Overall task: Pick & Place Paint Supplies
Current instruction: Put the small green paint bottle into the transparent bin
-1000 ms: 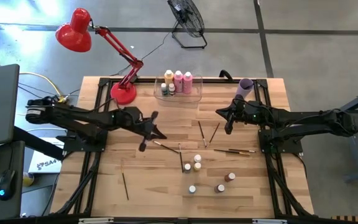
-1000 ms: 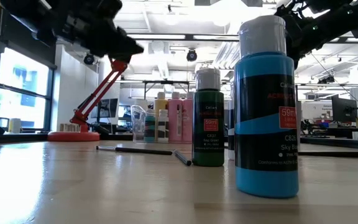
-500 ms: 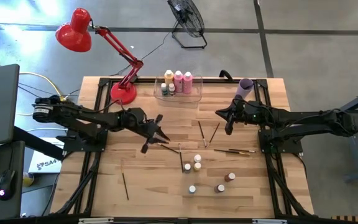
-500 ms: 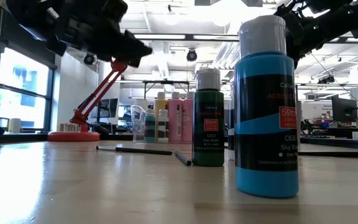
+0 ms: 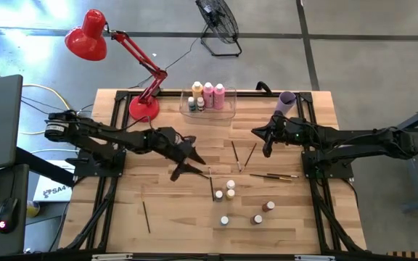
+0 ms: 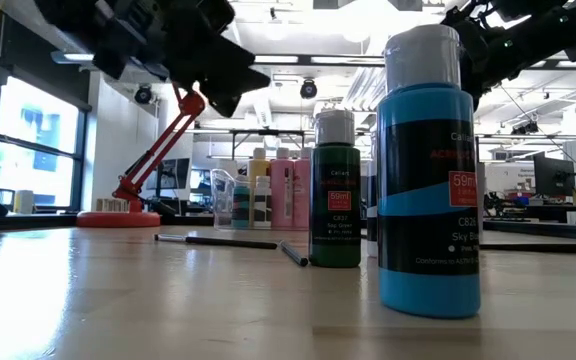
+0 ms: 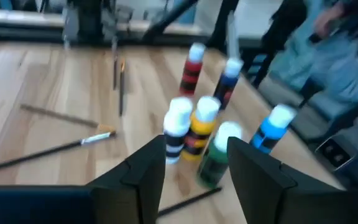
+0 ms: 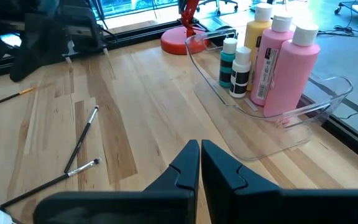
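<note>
The small white-capped paint bottles point(image 5: 230, 190) stand in a loose group on the wooden table point(image 5: 122, 217), ahead of the left gripper point(image 5: 189, 161). In the left wrist view a white-and-black bottle point(image 7: 178, 127), a yellow one point(image 7: 202, 126) and a green one point(image 7: 219, 152) stand close together just beyond the two dark fingers point(image 7: 143, 169); a blue bottle point(image 7: 272, 127) stands to one side of them, and a red-and-black one point(image 7: 192, 68) and a dark blue one point(image 7: 227, 81) stand farther off. Two thin paintbrushes point(image 7: 51, 147) lie on the wood beside this group.

The left gripper hangs above the table with its fingers spread apart, and nothing is between them. A paintbrush point(image 5: 194, 171) lies on the table just beside its tips.

Three taller bottles, one yellow-orange point(image 8: 259, 32) and two pink point(image 8: 291, 68), stand inside the clear bin point(image 8: 328, 99) with two small bottles point(image 8: 235, 62); the bin is ahead of the right gripper point(image 8: 200, 163). That gripper has its fingers pressed together and holds nothing. Two more brushes point(image 8: 82, 140) lie on the wood to the side of these fingers. A lilac cup point(image 5: 287, 101) stands near the right arm, and a red lamp point(image 5: 93, 36) stands beyond the left arm.
</note>
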`<action>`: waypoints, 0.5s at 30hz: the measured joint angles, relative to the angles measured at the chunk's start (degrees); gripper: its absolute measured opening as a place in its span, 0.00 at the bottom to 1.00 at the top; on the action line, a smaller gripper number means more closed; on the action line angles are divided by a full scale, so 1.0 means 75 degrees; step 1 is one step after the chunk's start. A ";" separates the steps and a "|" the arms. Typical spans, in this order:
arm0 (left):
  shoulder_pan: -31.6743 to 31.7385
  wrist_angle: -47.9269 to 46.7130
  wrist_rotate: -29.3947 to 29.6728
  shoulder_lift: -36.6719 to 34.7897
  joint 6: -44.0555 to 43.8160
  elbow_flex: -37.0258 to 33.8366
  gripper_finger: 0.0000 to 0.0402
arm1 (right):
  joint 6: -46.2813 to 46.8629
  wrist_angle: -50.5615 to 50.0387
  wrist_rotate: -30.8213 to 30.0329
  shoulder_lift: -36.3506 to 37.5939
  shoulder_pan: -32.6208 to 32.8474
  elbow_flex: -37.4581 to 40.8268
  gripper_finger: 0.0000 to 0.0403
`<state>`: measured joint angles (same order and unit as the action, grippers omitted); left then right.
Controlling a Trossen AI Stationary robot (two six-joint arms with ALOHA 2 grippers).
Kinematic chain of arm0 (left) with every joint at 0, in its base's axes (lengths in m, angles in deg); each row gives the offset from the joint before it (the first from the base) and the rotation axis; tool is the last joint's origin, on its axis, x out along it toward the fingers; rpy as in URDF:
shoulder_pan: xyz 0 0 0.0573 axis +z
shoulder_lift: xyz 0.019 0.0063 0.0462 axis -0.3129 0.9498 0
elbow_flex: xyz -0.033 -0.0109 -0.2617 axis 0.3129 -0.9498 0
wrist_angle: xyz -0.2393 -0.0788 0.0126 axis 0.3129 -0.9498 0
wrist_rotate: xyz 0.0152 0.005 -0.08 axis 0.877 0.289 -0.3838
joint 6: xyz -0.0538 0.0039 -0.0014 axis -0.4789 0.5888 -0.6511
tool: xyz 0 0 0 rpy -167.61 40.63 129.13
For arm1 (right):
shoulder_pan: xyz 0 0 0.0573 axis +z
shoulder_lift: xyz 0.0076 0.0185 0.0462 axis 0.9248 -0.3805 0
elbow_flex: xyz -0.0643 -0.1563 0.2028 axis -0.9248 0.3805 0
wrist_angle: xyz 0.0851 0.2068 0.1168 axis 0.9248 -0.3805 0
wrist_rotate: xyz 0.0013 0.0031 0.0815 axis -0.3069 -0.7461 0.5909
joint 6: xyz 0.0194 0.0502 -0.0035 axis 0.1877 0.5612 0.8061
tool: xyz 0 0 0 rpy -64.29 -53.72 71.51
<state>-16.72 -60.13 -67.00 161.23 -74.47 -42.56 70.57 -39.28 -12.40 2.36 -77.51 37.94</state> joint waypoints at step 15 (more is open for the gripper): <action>-0.1077 -0.5079 0.1996 0.0169 0.2189 0.3129 0.42 | 0.0000 0.0000 0.0000 0.0000 0.0000 0.0000 0.02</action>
<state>-24.80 -98.22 -52.03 162.50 -58.05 -19.09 70.57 -39.28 -12.40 2.36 -77.51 37.94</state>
